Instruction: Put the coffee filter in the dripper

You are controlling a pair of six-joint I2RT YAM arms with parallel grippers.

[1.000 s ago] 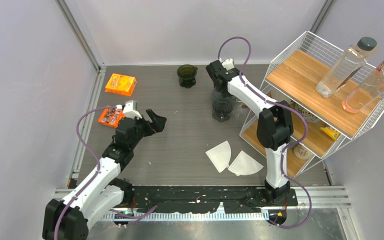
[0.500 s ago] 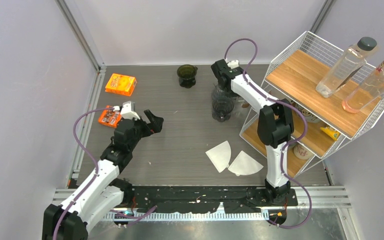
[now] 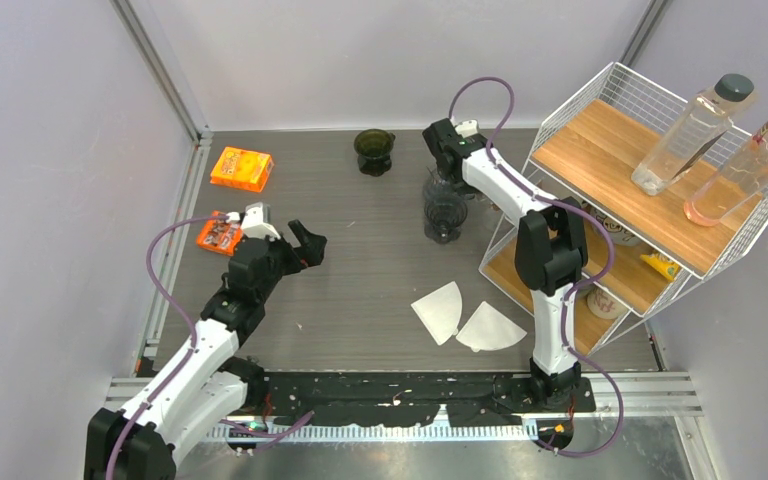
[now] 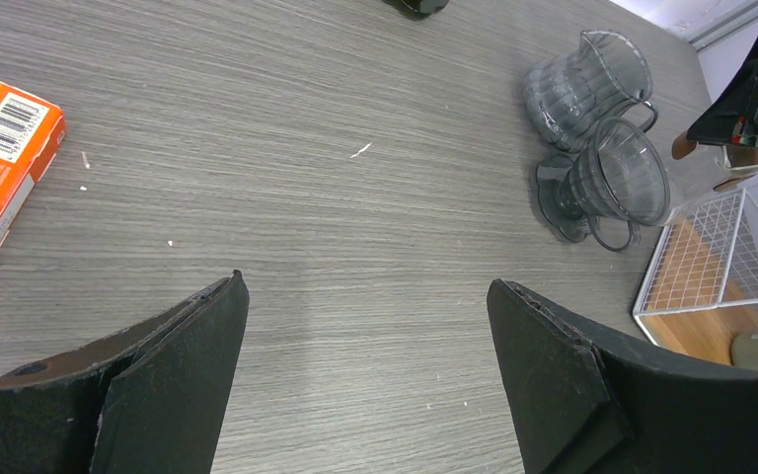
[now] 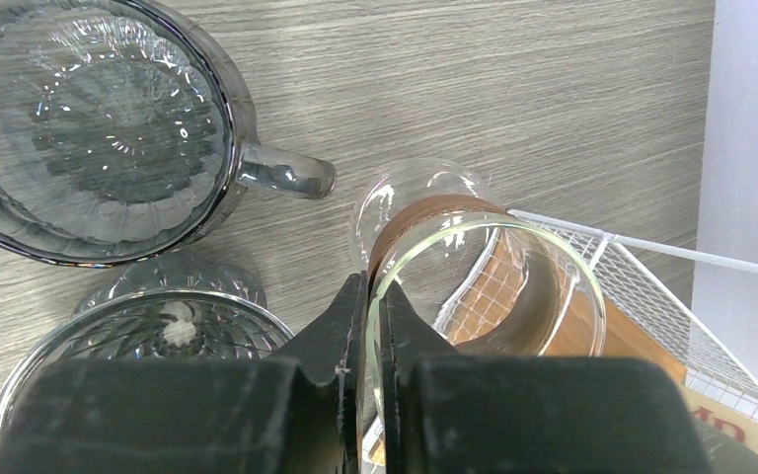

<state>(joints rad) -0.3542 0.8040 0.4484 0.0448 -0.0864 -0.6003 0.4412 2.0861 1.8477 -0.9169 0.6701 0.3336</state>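
Right arm almost still. Right claw (image 5: pixel 372 292) pinches carafe (image 5: pixel 429 211) rim; left claw (image 4: pixel 365 294) spread. Risk: thin-rim grip slips, glass hits dripper (image 4: pixel 609 178).

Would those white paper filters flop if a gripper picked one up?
Probably floppy: one paper filter lies thin and flat on the table, so it would likely bend when pinched. Likely light, so a nudge could slide it, perhaps dragging the second filter it seems to touch.
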